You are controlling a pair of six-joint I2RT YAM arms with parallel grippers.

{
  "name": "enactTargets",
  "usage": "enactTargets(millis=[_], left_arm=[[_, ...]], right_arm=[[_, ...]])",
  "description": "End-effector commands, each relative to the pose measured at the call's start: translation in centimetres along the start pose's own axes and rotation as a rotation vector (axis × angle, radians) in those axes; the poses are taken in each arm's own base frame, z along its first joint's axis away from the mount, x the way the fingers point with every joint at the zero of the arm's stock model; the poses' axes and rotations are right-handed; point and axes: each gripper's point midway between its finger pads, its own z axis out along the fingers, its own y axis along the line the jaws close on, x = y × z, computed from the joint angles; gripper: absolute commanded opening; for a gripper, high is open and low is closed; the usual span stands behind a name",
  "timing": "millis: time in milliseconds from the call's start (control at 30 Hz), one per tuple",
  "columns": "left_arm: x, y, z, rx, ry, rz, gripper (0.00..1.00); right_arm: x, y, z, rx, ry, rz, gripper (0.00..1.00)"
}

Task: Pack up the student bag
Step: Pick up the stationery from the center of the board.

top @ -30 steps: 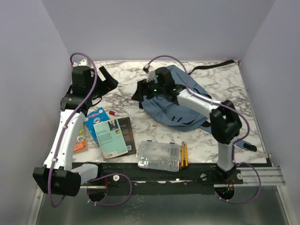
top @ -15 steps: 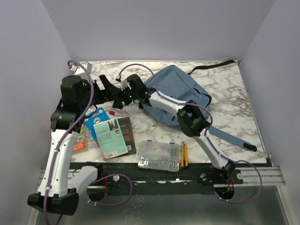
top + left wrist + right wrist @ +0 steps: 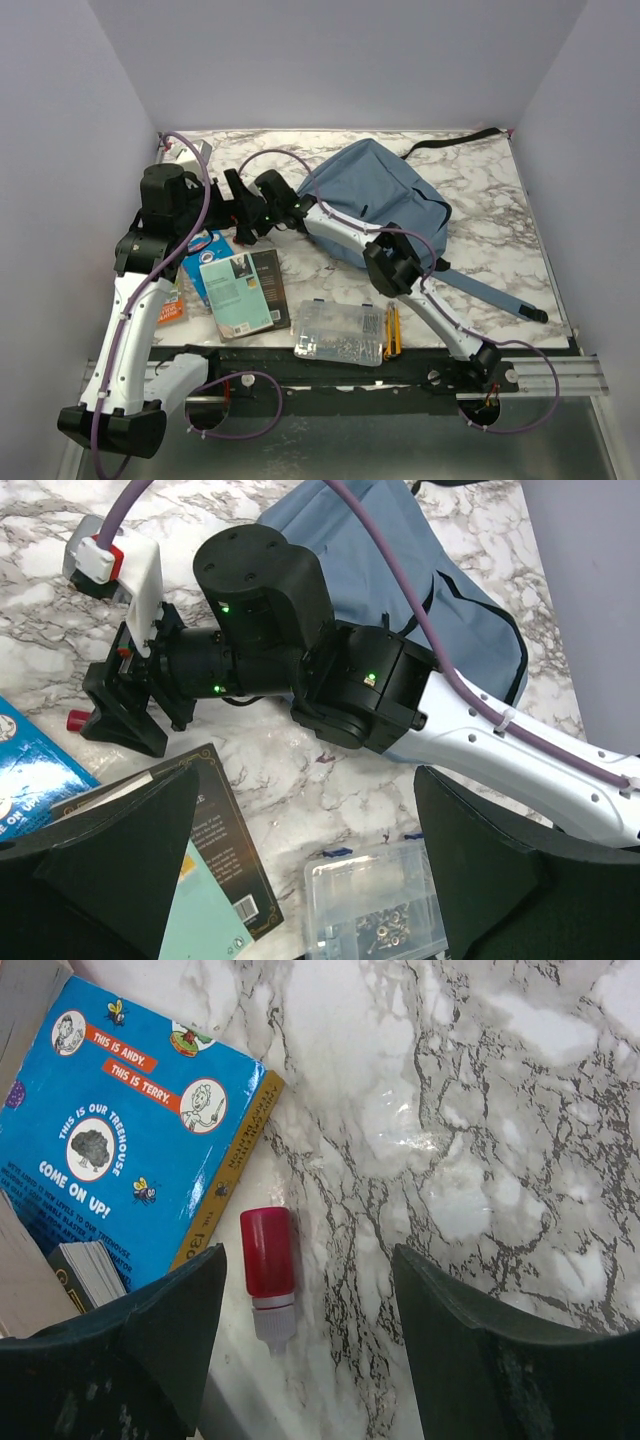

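The student bag (image 3: pixel 385 195), a blue-grey backpack, lies at the back centre of the marble table; part of it (image 3: pixel 400 550) shows in the left wrist view. A small red bottle (image 3: pixel 268 1252) with a white tip lies on the marble beside a blue children's book (image 3: pixel 130 1130). My right gripper (image 3: pixel 310 1260) hangs over it, open, the bottle between the fingers near the left one, not touched. From above, the right gripper (image 3: pixel 245 232) reaches left of the bag. My left gripper (image 3: pixel 308 780) is open and empty, held high beside the right wrist (image 3: pixel 233 190).
A teal book (image 3: pixel 238 293) lies on a dark book (image 3: pixel 272 290) at the front left, next to the blue book (image 3: pixel 205 255). A clear parts box (image 3: pixel 342 332) and a yellow-black tool (image 3: pixel 393 333) sit at the front edge. A bag strap (image 3: pixel 490 295) trails right.
My right arm has swung from over the bag to the left and come down over the red bottle, its jaws narrowing a little. The left arm has shifted slightly.
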Motion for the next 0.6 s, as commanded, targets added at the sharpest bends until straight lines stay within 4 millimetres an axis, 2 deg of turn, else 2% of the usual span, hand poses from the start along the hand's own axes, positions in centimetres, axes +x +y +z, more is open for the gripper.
enactTargets(millis=[0, 167, 267, 400, 567], left_arm=[[0.6, -0.6, -0.3, 0.034, 0.01, 0.022, 0.91], [0.7, -0.8, -0.3, 0.044, 0.016, 0.017, 0.91], [0.7, -0.9, -0.2, 0.049, 0.019, 0.015, 0.91], [0.8, -0.7, 0.0, 0.042, 0.026, 0.014, 0.9], [0.9, -0.5, 0.5, 0.038, 0.04, 0.002, 0.91]], right_arm=[[3.9, -0.3, 1.3, 0.027, 0.109, -0.042, 0.7], [6.6, -0.7, 1.6, 0.086, 0.204, -0.152, 0.7], [7.6, -2.0, 1.2, 0.166, 0.246, -0.183, 0.7], [7.6, -3.5, 0.1, 0.264, 0.267, -0.207, 0.64], [6.5, -4.4, -1.2, 0.332, 0.246, -0.253, 0.49]])
